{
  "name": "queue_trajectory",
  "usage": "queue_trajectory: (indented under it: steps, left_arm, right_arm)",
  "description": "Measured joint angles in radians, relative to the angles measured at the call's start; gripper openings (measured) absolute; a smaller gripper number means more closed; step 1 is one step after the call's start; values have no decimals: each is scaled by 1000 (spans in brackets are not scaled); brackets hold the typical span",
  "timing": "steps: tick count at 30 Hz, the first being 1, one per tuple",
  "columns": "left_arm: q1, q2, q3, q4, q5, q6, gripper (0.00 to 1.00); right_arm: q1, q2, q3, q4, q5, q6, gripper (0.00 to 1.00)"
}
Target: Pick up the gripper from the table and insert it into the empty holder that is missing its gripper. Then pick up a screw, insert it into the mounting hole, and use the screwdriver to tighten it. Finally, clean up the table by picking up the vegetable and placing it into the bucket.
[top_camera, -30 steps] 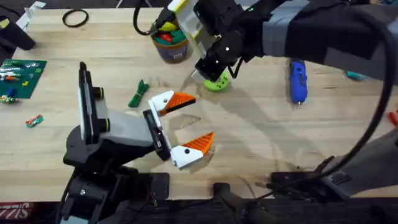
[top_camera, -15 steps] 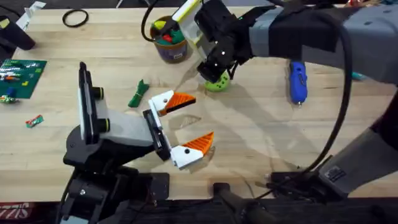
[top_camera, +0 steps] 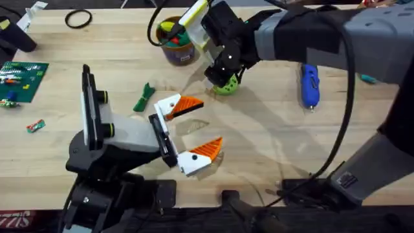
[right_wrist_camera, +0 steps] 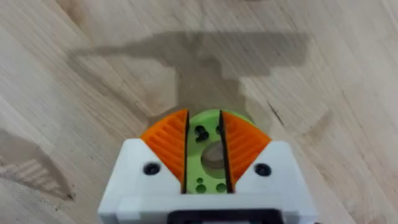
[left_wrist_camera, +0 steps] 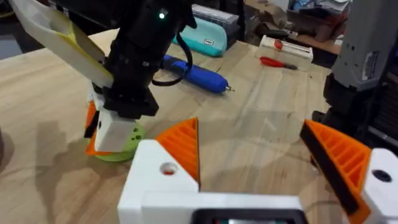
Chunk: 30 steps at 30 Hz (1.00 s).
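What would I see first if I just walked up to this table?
Probably the right gripper, squeezing a lime-green round piece at the middle of the light-wood table. Next, the left gripper with its orange pads spread wide open nearer the front, and the bright blue screwdriver lying off to the right.

screwdriver (top_camera: pixel 310 85): bright blue, chunky, lying flat on the table (top_camera: pixel 272 136) — metal tip toward the near edge.
vegetable (top_camera: pixel 143 97): slim dark-green pod, lying flat, well left of the screwdriver.
bucket (top_camera: pixel 176 40): dark tub, yellow rim — upright, left of and beyond the screwdriver.
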Motion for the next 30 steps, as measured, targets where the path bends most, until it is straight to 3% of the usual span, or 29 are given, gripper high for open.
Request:
queue_trajectory:
  steps: [7,11,13,23,25,29,30]
  left_arm:
    - [0,0,0,0,0,0,987]
    - [0,0,0,0,0,0,987]
    - [0,0,0,0,0,0,987]
    - [0,0,0,0,0,0,986]
    - [0,0,0,0,0,0,986]
    - [0,0,0,0,0,0,986]
    - [0,0,0,0,0,0,986]
  right_arm:
    - [0,0,0,0,0,0,314]
    - [-1,0,2,4,2,-7,71]
    - [-1,0,4,3,2,-4,10]
    - [-1,0,5,-3,1,-4,2]
    - [-1,0,5,-5,1,-2,100]
    - [0,1,5,-16,-4,-4,644]
    - [2,1,5,-19,-5,-6,725]
